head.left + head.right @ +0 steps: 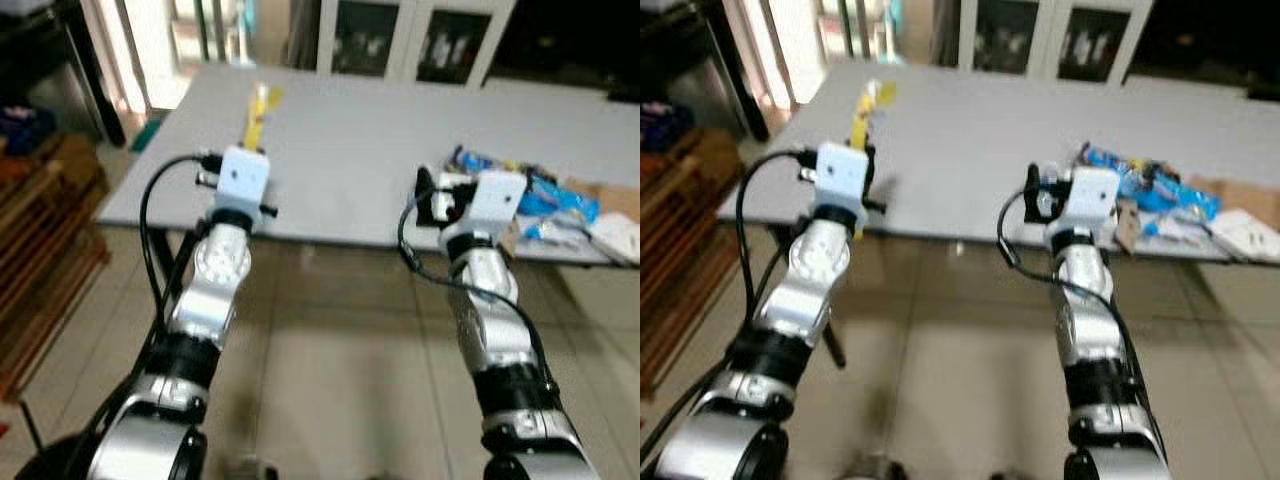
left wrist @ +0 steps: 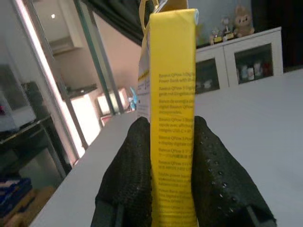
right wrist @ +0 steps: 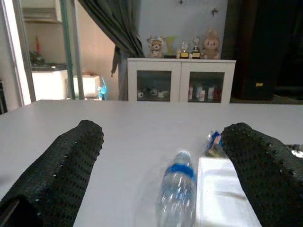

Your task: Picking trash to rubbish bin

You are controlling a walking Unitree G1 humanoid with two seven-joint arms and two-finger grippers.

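Head views: left gripper holds yellow package upright over grey table, blue wrappers heaped ahead of right gripper; left wrist: fingers clamp the package; right wrist: fingers spread apart, plastic bottle lying below.

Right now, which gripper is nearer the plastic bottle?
Right. The right gripper is open, with the plastic bottle lying below its fingers on the grey table. The left gripper is off at the table's left side, shut on a yellow packet.
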